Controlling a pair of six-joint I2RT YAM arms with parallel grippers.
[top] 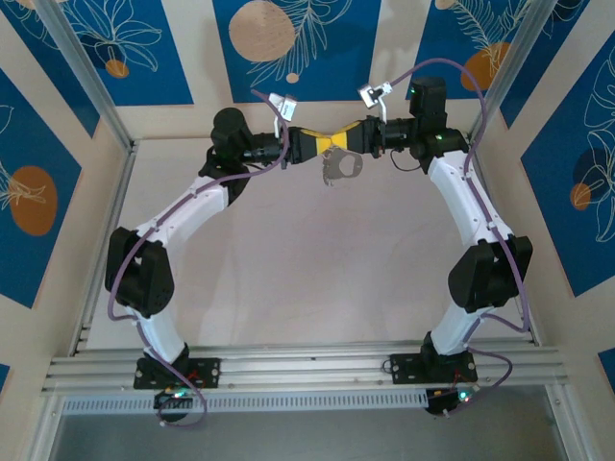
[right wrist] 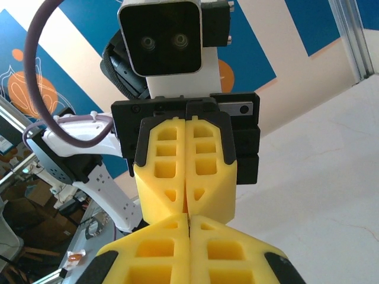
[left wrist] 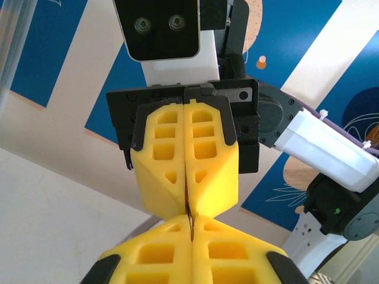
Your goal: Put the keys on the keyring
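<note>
High over the back of the table my two yellow-fingered grippers meet tip to tip. My left gripper [top: 325,143] comes in from the left and my right gripper [top: 346,141] from the right. The grey keyring [top: 341,166] hangs just below where they meet. In the left wrist view my left gripper [left wrist: 192,222] is shut, with a thin sliver of metal [left wrist: 190,214] running up the seam into the shut right gripper [left wrist: 188,201]. In the right wrist view my right gripper [right wrist: 189,218] is shut against the left gripper [right wrist: 187,201]. The keys are too small to make out.
The pale tabletop [top: 307,279] lies well below both grippers. An aluminium frame rail [top: 307,365] runs along the near edge by the arm bases. Blue patterned panels [top: 288,48] close off the back and sides.
</note>
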